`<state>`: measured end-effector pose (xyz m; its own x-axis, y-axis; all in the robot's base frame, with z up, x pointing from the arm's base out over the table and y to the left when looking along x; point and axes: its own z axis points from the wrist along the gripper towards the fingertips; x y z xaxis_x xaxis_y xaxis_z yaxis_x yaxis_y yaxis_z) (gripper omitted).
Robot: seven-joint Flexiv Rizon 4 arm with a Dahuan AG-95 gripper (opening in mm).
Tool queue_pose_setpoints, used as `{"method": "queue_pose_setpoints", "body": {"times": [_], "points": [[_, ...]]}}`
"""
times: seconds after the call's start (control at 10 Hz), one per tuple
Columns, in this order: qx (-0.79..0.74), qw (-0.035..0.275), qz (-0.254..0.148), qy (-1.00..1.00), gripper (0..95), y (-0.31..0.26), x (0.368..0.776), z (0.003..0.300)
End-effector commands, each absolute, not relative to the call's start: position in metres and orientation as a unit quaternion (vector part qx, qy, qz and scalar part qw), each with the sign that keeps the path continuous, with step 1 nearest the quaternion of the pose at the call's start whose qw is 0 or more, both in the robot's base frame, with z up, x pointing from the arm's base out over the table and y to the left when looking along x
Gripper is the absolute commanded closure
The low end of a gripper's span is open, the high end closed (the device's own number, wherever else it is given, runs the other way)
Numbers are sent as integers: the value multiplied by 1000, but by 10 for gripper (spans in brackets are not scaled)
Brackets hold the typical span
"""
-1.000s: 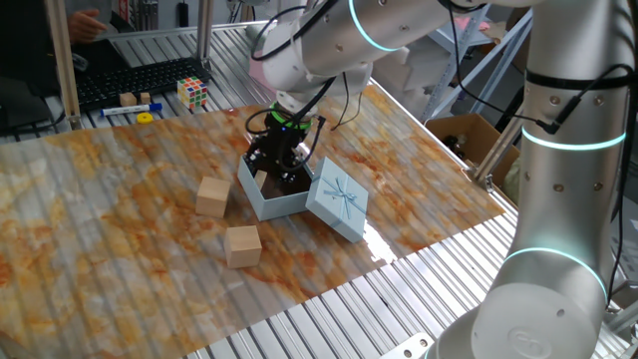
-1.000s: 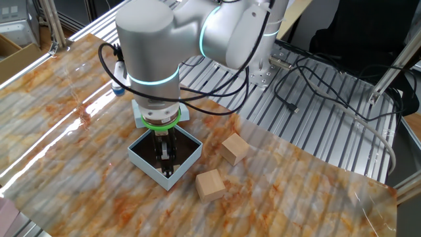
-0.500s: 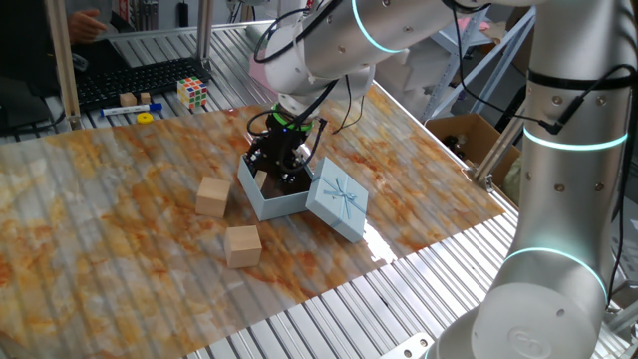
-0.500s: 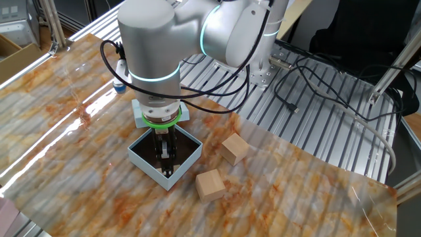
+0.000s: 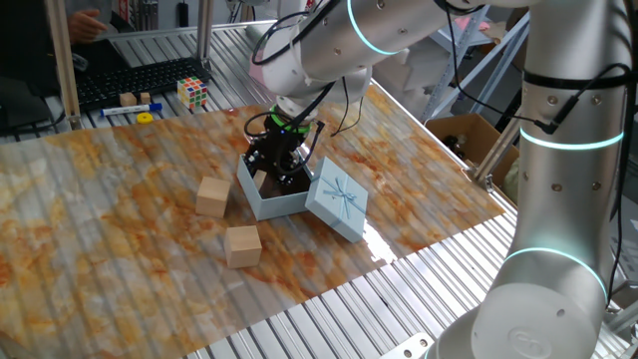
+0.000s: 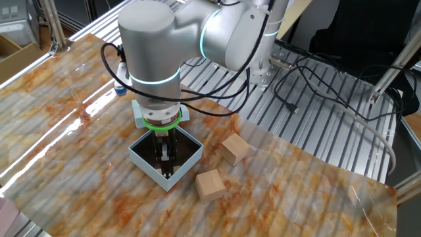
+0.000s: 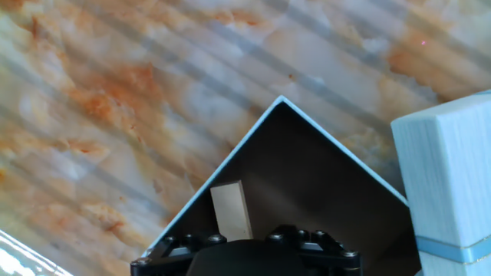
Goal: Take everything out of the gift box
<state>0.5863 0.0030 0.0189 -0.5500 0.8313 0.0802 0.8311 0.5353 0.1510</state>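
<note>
The pale-blue gift box (image 5: 267, 202) stands open on the table, and it also shows in the other fixed view (image 6: 145, 162) and the hand view (image 7: 253, 130). Its lid (image 5: 337, 202), with a ribbon bow, leans against its right side and appears in the hand view (image 7: 449, 184). My gripper (image 6: 164, 158) reaches down inside the box, its fingers on either side of a light-tan wooden block (image 7: 232, 211), also visible in one fixed view (image 5: 261, 180). Two more wooden blocks (image 5: 211, 195) (image 5: 242, 245) lie on the table outside the box.
A Rubik's cube (image 5: 193, 93), small blocks and a yellow piece (image 5: 146, 118) lie at the table's far edge. A brown carton (image 5: 469, 135) stands beyond the right edge. Cables (image 6: 316, 79) run over the metal frame behind the arm.
The arm has shifted only slightly, and the gripper stays down inside the gift box. The blocks outside have not moved.
</note>
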Motion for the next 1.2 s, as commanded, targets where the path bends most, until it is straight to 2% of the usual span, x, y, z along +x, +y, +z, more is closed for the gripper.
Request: {"method": "queue_pose_setpoints", "body": {"times": [0.1, 0.7, 0.8, 1.0, 1.1, 1.2], "points": [[475, 9, 92, 875, 380, 4, 586, 15], [482, 33, 101, 869, 380, 6, 587, 7], [482, 33, 100, 870, 570, 6, 587, 7], [482, 36, 102, 870, 570, 6, 587, 7], [482, 38, 100, 869, 760, 6, 587, 8], [483, 38, 101, 869, 760, 6, 587, 7]]}}
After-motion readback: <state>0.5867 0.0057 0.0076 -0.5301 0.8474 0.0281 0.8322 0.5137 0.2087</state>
